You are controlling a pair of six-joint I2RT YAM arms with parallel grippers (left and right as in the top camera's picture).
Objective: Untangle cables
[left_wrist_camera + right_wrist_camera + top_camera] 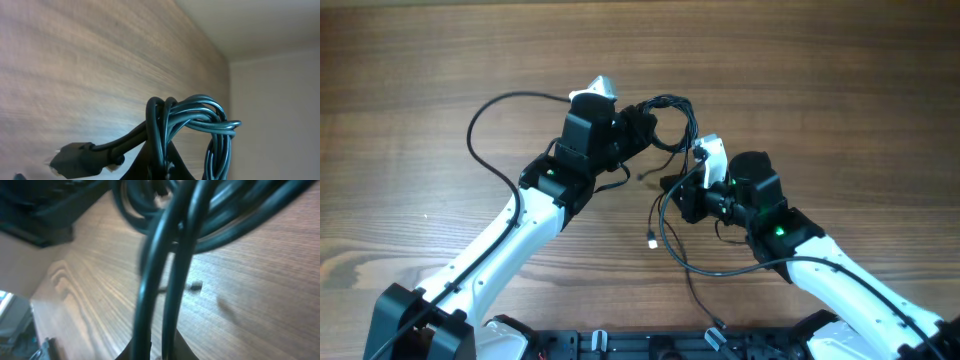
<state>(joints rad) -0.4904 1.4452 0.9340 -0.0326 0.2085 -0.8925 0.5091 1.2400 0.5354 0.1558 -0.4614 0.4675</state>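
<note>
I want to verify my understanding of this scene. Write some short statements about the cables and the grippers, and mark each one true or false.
1. The left gripper is shut on the cables. True.
2. The cables lie untouched on the table. False: the left gripper holds them.
3. A black plug shows in the left wrist view. True.
4. The table is white plastic. False: it is brown wood.

You see the table point(420, 60) as brown wood grain, smooth and matt, across the whole overhead frame. In the left wrist view, lower centre, the cables point(200, 115) wear a smooth, glossy black jacket. Their plug point(75, 159), lower left, looks like matt black plastic.
</note>
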